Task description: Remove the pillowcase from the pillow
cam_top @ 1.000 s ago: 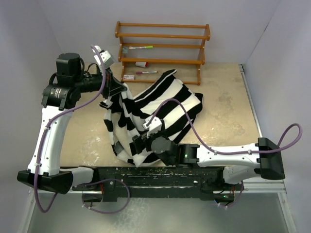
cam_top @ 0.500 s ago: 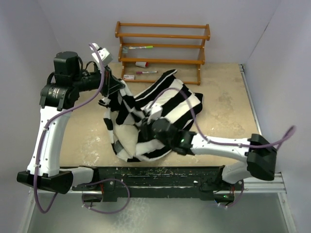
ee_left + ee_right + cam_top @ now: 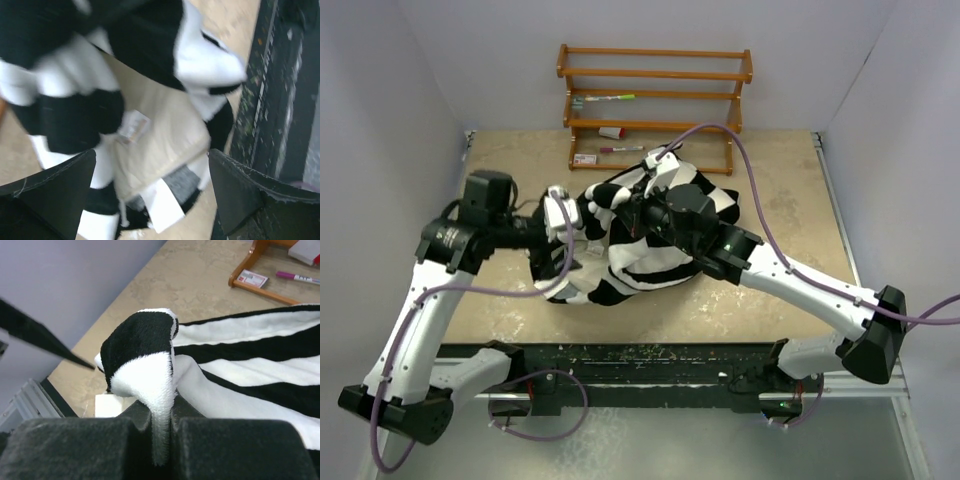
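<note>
From above, your left claw [image 3: 563, 215] and your right claw [image 3: 625, 212] faced each other over the table [image 3: 790, 230]. The striped pillowcase [image 3: 655, 265] sat bunched up between them and under the right claw. From up there you could not tell how the claws were set. The wooden shelf [image 3: 655, 72] stood well behind both claws.

In the left wrist view, your left claw [image 3: 150, 155] was spread wide, and its two black fingers [image 3: 50, 190] held nothing. The cream pillow [image 3: 165, 135] lay just past the gap between them. A small tag [image 3: 132, 125] was on the pillow. The pillowcase [image 3: 145, 45] lay farther out past the claw and folded over the pillow. This view was blurry.

In the right wrist view, your right claw [image 3: 161, 420] was pinching a fold of the pillowcase [image 3: 145, 355]. The fold stood up from between the fingers, black on top and white below. More stripes spread out to the right of the claw. Far ahead of the claw, a pink marker [image 3: 300, 277] and a small card [image 3: 252, 277] lay by the shelf foot [image 3: 260, 260].
</note>
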Robot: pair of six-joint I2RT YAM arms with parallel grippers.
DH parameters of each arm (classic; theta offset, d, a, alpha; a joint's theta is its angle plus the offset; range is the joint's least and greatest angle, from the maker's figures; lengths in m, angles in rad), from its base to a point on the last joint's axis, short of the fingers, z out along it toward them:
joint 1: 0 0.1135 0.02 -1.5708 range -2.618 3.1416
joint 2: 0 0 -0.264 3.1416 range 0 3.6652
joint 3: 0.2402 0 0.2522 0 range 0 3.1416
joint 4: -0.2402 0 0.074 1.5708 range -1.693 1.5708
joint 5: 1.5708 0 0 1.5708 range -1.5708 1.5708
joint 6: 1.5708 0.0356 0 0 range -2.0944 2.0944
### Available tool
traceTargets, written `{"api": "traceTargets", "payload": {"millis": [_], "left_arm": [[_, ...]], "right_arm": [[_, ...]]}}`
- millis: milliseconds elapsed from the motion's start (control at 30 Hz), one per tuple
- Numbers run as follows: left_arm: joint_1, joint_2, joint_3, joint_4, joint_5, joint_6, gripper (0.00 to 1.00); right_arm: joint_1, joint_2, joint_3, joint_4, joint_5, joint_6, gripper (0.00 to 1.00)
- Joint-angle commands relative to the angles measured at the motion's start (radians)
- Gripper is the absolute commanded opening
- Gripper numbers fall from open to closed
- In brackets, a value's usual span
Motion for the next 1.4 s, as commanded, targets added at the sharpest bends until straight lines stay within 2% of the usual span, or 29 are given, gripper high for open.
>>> {"api": "traceTargets", "payload": {"millis": [0,100,167,333,433,533,733,867,1033,1267,1367], "left_arm": [[-0.065,-0.057,-0.165,-0.051,-0.076,0.211,0.94],[-0.088,-0.079,-0.282,-0.04,-0.098,0.289,0.84],[-0.092,-0.109,-0.371,0.009,-0.131,0.332,0.81],[-0.095,-0.194,-0.513,0.169,-0.209,0.409,0.88],[-0.095,-0.194,-0.516,0.254,-0.254,0.458,0.88],[-0.096,-0.163,-0.458,0.249,-0.249,0.511,0.88],[-0.096,-0.099,-0.269,0.011,-0.171,0.632,0.88],[-0.096,-0.093,-0.272,-0.04,-0.193,0.684,0.89],[-0.096,-0.131,-0.381,0.083,-0.17,0.656,0.87],[-0.101,-0.168,-0.515,0.347,-0.236,0.626,0.86],[-0.107,-0.147,-0.537,0.347,-0.232,0.663,0.87]], "right_arm": [[-0.023,-0.006,0.054,0.048,-0.016,-0.017,0.0],[-0.044,-0.008,0.065,0.047,-0.03,0.008,0.0],[-0.052,-0.006,0.081,0.043,-0.038,0.018,0.0],[-0.059,0.006,0.134,0.027,-0.08,0.037,0.0],[-0.059,0.011,0.159,0.016,-0.117,0.048,0.0],[-0.059,0.004,0.16,0.005,-0.155,0.064,0.0],[-0.059,-0.034,0.127,-0.014,-0.178,0.073,0.0],[-0.059,-0.057,0.114,-0.013,-0.183,0.084,0.0],[-0.06,-0.059,0.136,-0.02,-0.162,0.092,0.0],[-0.059,-0.066,0.159,-0.008,-0.181,0.093,0.0],[-0.059,-0.075,0.16,-0.007,-0.188,0.1,0.0]]}}
